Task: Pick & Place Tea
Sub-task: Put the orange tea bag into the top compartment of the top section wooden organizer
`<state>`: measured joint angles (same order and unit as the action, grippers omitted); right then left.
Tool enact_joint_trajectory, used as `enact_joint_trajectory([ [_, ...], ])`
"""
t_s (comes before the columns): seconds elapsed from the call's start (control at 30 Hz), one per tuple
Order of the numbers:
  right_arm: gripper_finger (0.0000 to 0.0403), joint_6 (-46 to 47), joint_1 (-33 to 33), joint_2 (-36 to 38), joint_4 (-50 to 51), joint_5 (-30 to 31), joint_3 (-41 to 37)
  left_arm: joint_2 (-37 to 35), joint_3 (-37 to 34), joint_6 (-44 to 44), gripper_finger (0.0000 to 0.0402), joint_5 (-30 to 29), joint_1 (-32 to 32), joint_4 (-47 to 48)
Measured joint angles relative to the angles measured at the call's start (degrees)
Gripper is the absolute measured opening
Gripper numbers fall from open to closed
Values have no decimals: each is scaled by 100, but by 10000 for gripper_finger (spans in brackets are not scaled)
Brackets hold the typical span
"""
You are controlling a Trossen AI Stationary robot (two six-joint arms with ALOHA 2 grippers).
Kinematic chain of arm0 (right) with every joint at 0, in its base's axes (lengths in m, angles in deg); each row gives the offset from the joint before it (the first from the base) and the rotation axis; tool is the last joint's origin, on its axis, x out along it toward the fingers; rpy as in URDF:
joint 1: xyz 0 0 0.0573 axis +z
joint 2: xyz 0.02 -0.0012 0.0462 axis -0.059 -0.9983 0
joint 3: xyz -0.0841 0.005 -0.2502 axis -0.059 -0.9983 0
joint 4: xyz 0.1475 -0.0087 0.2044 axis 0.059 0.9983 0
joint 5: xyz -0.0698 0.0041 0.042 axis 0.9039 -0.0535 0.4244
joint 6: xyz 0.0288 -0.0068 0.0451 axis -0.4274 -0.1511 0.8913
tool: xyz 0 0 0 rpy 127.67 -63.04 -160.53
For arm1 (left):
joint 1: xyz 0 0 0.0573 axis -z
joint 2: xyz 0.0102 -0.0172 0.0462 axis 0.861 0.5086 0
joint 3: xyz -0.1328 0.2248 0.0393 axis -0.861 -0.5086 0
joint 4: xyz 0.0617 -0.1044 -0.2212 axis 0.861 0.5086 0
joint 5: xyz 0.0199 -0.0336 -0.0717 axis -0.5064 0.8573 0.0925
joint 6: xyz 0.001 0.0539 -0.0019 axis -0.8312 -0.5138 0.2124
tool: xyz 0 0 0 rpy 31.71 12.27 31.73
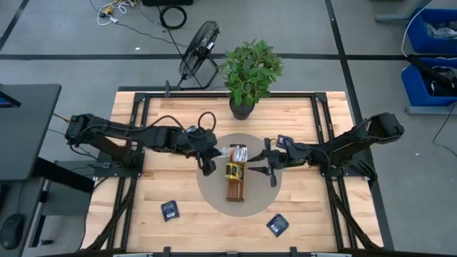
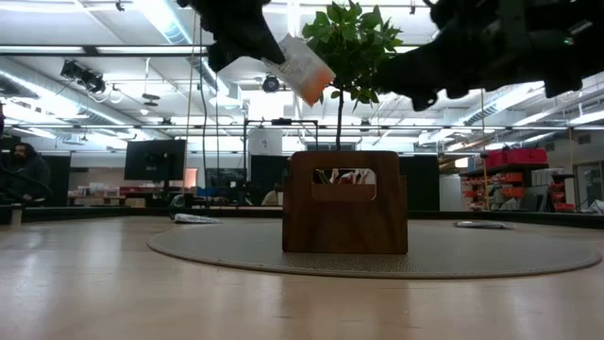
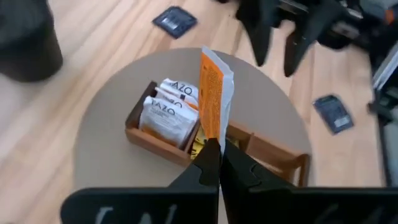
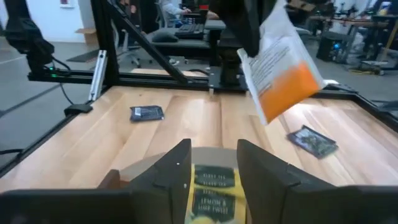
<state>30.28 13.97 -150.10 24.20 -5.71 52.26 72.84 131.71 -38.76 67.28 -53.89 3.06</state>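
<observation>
My left gripper (image 1: 211, 161) is shut on an orange-and-white tea sachet (image 2: 304, 68), which hangs above the far end of the long brown wooden tray (image 1: 235, 191). The tray stands on a round grey mat (image 1: 214, 187). It holds several white-and-orange sachets (image 3: 166, 112) at one end and a yellow one (image 4: 210, 194) further along. My right gripper (image 4: 214, 167) is open to the right of the tray, pointing toward it, with nothing between its fingers. Dark navy sachets (image 1: 169, 210) (image 1: 278, 224) lie flat on the table near its front. My left gripper pinches the sachet between its two fingers at one edge (image 3: 212, 138), by its white part. The fingers come slanting down from the table's left. The sachet is lifted clear above the tray, tilted, with its orange end (image 2: 317, 85) lowest.
A potted plant (image 1: 243, 107) stands at the table's far edge behind the mat. A floor fan (image 1: 200, 46) sits beyond the table. Another navy sachet (image 1: 285, 140) lies by the right arm. Bare wood lies to the left and right of the mat.
</observation>
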Motion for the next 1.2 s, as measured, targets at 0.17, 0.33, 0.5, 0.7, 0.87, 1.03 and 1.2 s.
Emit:
enact_joint_trajectory([
  [0.17,139,16,321,155,15,375,-164,-2,0,859,1,457,-476,13],
  [0.33,139,14,583,161,108,647,-191,-2,0,2051,1,872,-941,44],
  [0.5,139,-29,814,161,268,872,-191,311,4,2986,1,1396,-1227,-2],
  [0.7,133,-48,991,159,482,871,-194,984,0,3624,1,2329,-1283,-45],
  [0.87,125,-39,1121,159,633,871,-192,1276,-1,3913,1,2482,-1326,-229],
  [1.03,117,-39,1242,158,713,901,-193,1290,11,4039,1,2388,-1468,-373],
  [1.2,111,-29,1372,157,751,1089,-191,1290,11,4063,1,2399,-1631,-345],
])
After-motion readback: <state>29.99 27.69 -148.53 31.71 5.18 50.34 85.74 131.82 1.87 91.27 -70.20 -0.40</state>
